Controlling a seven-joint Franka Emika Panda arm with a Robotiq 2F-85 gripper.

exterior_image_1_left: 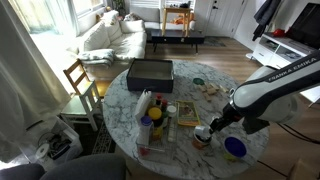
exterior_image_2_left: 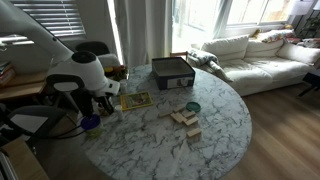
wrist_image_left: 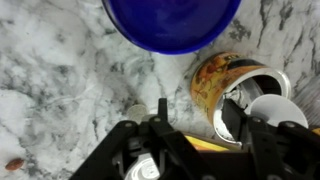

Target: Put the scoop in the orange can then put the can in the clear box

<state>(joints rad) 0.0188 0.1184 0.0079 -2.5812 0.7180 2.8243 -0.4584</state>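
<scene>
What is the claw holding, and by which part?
Cannot tell. The claw sits at the orange can, white scoop inside, but no sure grip shows.

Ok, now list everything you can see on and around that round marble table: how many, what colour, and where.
round marble table: one, white-grey, mid-room
dark grey open box: one, table edge nearest the sofa
long clear plastic box: one, see-through, items inside, near the table's edge
flat yellow book: one, beside the clear box
wooden blocks: several, tan, clustered
small round dish: one, teal, by the blocks
round tub with a blue lid: one, beside the can
small orange can: one, orange-brown, under the gripper
white scoop: one, in the can's opening
wooden chair: one, beside the table
sofa: one, white, by the windows
robot arm: one, white and black
gripper: one, black, straddling the can, grip unclear
</scene>
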